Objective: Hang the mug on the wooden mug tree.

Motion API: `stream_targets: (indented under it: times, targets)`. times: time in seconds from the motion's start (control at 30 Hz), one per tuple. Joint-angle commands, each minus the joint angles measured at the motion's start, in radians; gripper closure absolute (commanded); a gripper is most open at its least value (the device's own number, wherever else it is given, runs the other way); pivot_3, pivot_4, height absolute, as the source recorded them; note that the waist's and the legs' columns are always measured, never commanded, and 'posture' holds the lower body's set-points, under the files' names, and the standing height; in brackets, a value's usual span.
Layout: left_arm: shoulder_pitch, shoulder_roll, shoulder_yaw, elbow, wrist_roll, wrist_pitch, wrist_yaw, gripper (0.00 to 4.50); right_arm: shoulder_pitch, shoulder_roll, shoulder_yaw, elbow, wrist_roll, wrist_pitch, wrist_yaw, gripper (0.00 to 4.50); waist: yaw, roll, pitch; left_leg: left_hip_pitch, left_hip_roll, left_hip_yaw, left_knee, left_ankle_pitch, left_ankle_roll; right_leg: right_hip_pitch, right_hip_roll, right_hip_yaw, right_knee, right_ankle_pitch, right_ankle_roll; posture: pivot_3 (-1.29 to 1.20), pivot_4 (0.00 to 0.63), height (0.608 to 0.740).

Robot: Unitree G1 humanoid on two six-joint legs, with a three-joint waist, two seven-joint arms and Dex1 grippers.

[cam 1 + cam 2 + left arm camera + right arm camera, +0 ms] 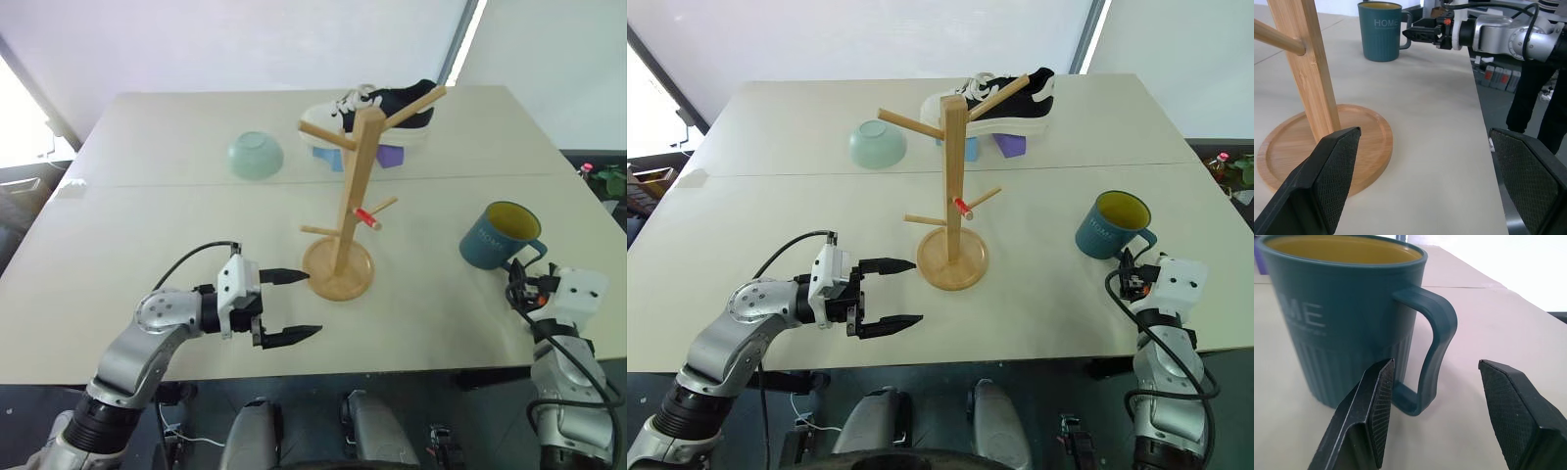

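The mug [501, 236] stands upright on the tabletop [147, 245], just ahead of the right gripper [1129, 281] and not hung on the wooden mug tree [345, 186]. In the head views its handle faces back toward that gripper, which sits near the tabletop's near right edge. The left gripper [290, 306] hovers with its fingers spread wide and holding nothing; the farther fingertip sits at the rim of the tree's disc base, the nearer one over bare tabletop. A pale green bowl [256, 156] and a sneaker [377, 108] lie well beyond the tree.

In the left wrist view both fingers [1327, 176] are released and far apart. The tree's base and post stand just past them, the post's top cut off. Open tabletop runs on to the mug and the right gripper beyond.

In the right wrist view the fingers [1374, 406] are parted and grip nothing. The mug's handle stands between and just beyond them, with one finger covering part of the mug's lower wall. Whether that finger touches the mug is hard to make out.
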Motion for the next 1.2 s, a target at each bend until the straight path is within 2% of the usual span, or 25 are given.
stream_targets:
  times: [0.03,0.17,0.2,0.27,0.4,0.6,0.73,0.87,0.97,1.2]
  targets:
    - [0.004,-0.003,0.009,-0.039,-0.016,-0.01,0.006,0.0,-0.038,-0.02,-0.016,0.029,-0.01,0.009,-0.016,1.7,0.0,0.0,0.0,0.0,0.0,0.0,0.0,0.0,0.0,0.0,0.0,0.0,0.0,0.0,0.0,0.0,0.15,0.74]
    - [0.005,-0.005,0.021,-0.046,-0.025,-0.003,0.018,0.0,-0.067,-0.013,-0.013,0.061,-0.008,0.034,-0.027,1.7,0.0,0.0,0.0,0.0,0.0,0.0,0.0,0.0,0.0,0.0,0.0,0.0,0.0,0.0,0.0,0.0,0.15,0.74]
    - [0.004,-0.005,0.022,-0.046,-0.027,-0.002,0.021,0.0,-0.07,-0.014,-0.011,0.065,-0.008,0.033,-0.024,1.93,0.0,0.0,0.0,0.0,0.0,0.0,0.0,0.0,0.0,0.0,0.0,0.0,0.0,0.0,0.0,0.0,0.15,0.74]
    - [0.005,-0.003,0.022,-0.048,-0.027,-0.003,0.024,0.0,-0.076,-0.012,-0.009,0.071,0.004,0.025,-0.007,2.43,0.0,0.0,0.0,0.0,0.0,0.0,0.0,0.0,0.0,0.0,0.0,0.0,0.0,0.0,0.0,0.0,0.15,0.74]
    - [0.007,0.001,0.023,-0.046,-0.029,-0.005,0.029,0.0,-0.084,-0.006,-0.01,0.067,0.023,0.012,0.017,4.45,0.0,0.0,0.0,0.0,0.0,0.0,0.0,0.0,0.0,0.0,0.0,0.0,0.0,0.0,0.0,0.0,0.15,0.74]
    - [0.007,0.005,0.039,-0.034,-0.036,-0.005,0.034,0.0,-0.036,-0.041,0.044,-0.026,-0.022,0.04,0.059,4.45,0.0,0.0,0.0,0.0,0.0,0.0,0.0,0.0,0.0,0.0,0.001,0.001,0.0,0.0,0.0,0.0,0.15,0.74]
    - [0.005,0.021,0.075,0.006,-0.04,-0.009,0.033,0.0,0.089,-0.199,0.211,-0.236,-0.189,-0.029,0.216,4.45,0.0,0.001,-0.001,0.0,0.0,0.0,0.0,0.0,0.0,-0.001,0.001,0.001,0.0,0.0,0.0,0.0,0.15,0.74]
    - [-0.004,0.043,0.101,0.057,-0.031,-0.027,0.01,0.0,0.147,-0.343,0.284,-0.462,-0.186,-0.022,0.383,4.45,-0.003,0.001,-0.001,0.001,0.001,0.0,-0.001,0.0,0.0,-0.001,0.003,0.0,0.0,0.0,0.0,0.0,0.15,0.74]
    - [-0.02,0.051,0.114,0.087,-0.028,-0.036,-0.002,0.0,0.119,-0.388,0.28,-0.58,-0.14,0.069,0.432,4.45,0.002,-0.001,0.0,0.0,0.001,0.0,0.001,0.0,0.0,-0.001,0.003,0.0,0.001,0.0,0.0,0.0,0.15,0.74]
    - [-0.085,0.07,0.2,0.144,-0.091,0.004,-0.021,0.0,-0.104,-0.465,0.318,-0.783,-0.046,0.329,0.486,4.45,0.003,-0.002,0.001,-0.002,0.0,-0.001,0.007,0.0,0.0,0.0,0.002,0.0,0.001,0.0,0.001,0.0,0.15,0.74]
